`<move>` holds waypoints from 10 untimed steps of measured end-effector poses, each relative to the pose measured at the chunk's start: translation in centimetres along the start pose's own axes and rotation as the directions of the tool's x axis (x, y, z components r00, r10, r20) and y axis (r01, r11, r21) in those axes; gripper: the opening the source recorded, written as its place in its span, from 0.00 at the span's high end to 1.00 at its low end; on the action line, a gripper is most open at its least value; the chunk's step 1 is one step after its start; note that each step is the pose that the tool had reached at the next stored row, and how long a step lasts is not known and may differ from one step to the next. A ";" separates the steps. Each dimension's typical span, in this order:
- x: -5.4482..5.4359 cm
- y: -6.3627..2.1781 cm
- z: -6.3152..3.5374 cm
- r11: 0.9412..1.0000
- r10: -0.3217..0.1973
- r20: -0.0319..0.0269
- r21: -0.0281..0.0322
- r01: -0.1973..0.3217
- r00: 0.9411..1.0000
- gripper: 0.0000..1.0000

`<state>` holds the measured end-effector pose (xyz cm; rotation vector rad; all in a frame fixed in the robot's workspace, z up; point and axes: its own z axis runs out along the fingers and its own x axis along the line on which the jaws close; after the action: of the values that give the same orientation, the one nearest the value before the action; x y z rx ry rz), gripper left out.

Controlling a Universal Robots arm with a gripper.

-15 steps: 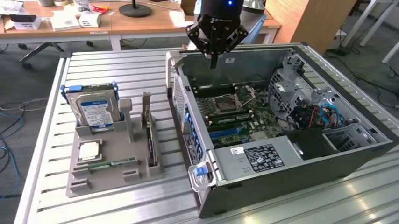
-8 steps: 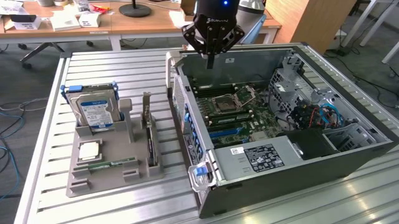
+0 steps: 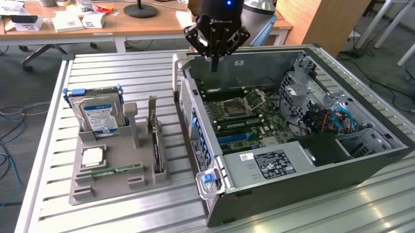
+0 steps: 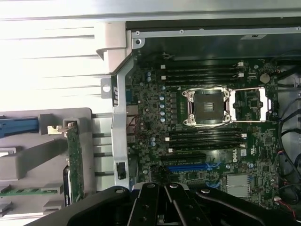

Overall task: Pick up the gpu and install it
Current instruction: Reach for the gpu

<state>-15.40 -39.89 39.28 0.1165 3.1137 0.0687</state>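
My gripper (image 3: 213,65) hung in the upper middle of the exterior view, over the far edge of the open computer case (image 3: 311,194). Its fingers were pressed together to a point and held nothing. Down below me lay the motherboard (image 3: 250,119), with the empty CPU socket (image 3: 243,103) and the blue expansion slot (image 3: 234,140) bare.

The gpu (image 3: 154,143) was not in my grasp. It stood on edge in the grey holder tray (image 3: 84,191) on the slatted metal table (image 3: 129,68), at the exterior view's left, just beside the case wall, silver bracket up. The hard drive (image 3: 100,116) with its blue label stood upright in the same tray, and the green memory stick (image 3: 112,171) lay flat near the front.

From the wrist view my gripper (image 4: 164,189) hovered over the board by the blue slot (image 4: 188,166), with the gpu (image 4: 74,162) off beside the case and well apart from me.
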 end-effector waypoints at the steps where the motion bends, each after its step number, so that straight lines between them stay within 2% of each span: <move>1: 0.1 -0.01 0.00 1.000 0.000 0.000 0.000 0.000 1.000 0.89; 10: 1.1 -0.08 -0.01 1.000 0.000 0.000 0.000 0.000 1.000 0.89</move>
<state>-16.52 -39.88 39.26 0.1165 3.1137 0.0688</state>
